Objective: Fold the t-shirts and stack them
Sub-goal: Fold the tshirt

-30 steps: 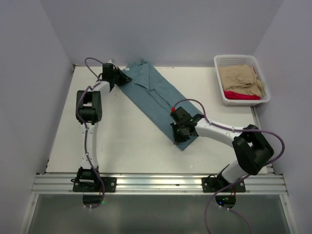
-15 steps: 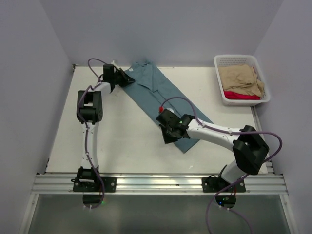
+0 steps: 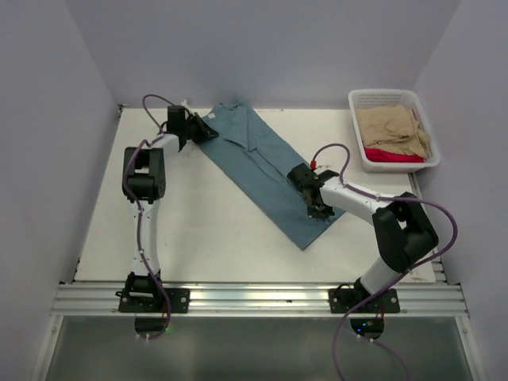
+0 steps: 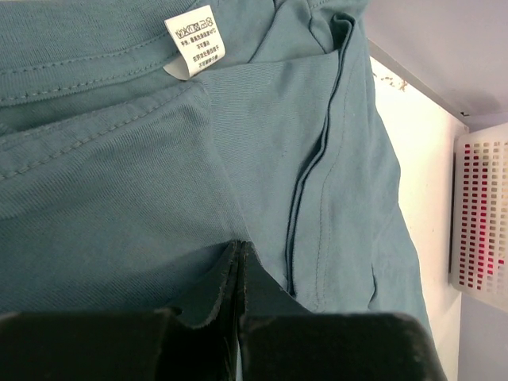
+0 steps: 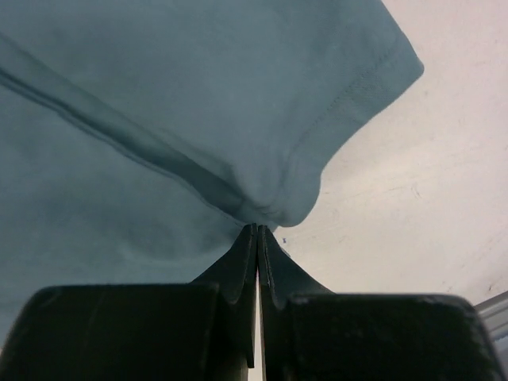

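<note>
In the top view, the teal t-shirt (image 3: 262, 171) lay folded into a long narrow band running diagonally across the table (image 3: 198, 222), from the upper centre down toward the lower right. The left gripper (image 3: 205, 131) sat at the band's upper end with its jaws pressed together on the cloth. Its wrist view showed the tips pinching the fabric below the collar, with the white label (image 4: 194, 36) at the top of the frame. The right gripper (image 3: 320, 209) was at the band's lower right edge, shut and empty, sweeping over the cloth beside the hem. A white mesh basket (image 3: 381, 94) stood in the upper right corner. In it the tan t-shirt (image 3: 393, 127) lay on top of the red t-shirt (image 3: 393, 155).
</note>
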{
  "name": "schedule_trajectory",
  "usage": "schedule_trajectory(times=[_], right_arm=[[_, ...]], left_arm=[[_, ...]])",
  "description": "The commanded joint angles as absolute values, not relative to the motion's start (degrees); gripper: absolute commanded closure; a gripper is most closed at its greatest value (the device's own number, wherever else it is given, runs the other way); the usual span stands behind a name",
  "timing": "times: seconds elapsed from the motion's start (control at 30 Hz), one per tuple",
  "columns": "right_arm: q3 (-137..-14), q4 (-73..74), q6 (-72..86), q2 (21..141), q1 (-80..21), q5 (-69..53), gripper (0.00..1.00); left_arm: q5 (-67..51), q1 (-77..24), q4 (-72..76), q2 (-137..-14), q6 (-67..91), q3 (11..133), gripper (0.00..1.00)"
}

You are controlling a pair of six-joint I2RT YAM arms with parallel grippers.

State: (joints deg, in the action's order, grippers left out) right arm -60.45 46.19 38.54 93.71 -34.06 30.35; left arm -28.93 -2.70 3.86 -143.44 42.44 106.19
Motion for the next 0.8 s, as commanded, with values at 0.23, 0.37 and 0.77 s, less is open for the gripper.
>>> schedule_trajectory(times=[0.23,0.37,0.77], right_arm=[[-55.11,40.35,40.08,94.92,-29.71,28.04,1.0],[-54.49,39.9,39.99,94.75,-29.62,27.95,1.0],[-57.56,44.46,39.37,85.53,-29.62,31.28,1.0]], left_arm=[[-26.63,-2.2,-1.23,-140.36,39.81,103.19,1.0],[-26.8,-2.2,-1.23,-140.8,39.73,103.27,1.0],[-27.42,-2.2,-0.97,-140.71,39.9,103.1,1.0]])
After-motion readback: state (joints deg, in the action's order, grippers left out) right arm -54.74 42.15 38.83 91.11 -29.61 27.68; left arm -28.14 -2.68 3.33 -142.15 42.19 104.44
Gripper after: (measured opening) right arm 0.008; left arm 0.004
